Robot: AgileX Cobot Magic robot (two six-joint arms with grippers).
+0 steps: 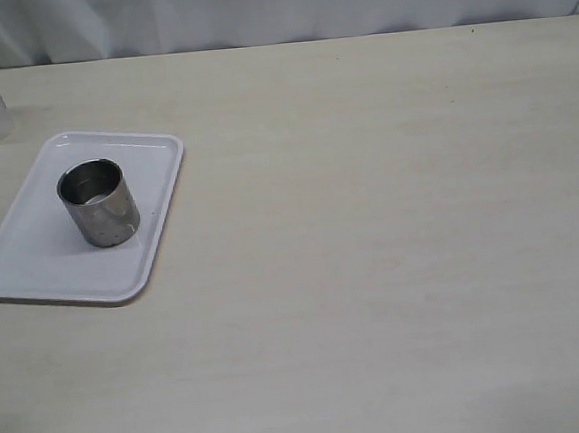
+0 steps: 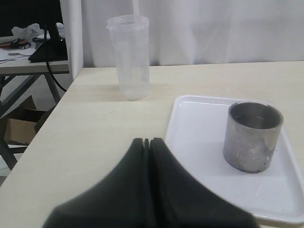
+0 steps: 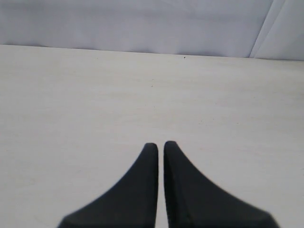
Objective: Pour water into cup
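Cup (image 1: 99, 202) upright on tray (image 1: 32, 259); left end effector (image 2: 146, 141) and right end effector (image 3: 157, 145) closed

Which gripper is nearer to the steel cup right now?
Left. The left gripper, jaws shut, sits just short of the tray that holds the cup. The right gripper faces only table; the cup is not in its view.

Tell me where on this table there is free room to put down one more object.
The widest free patch is the bare table right of the white tray, out to the far edge. A narrower strip lies in front of the tray. The left is crowded: the cup stands on the tray, the plastic beaker beyond it.
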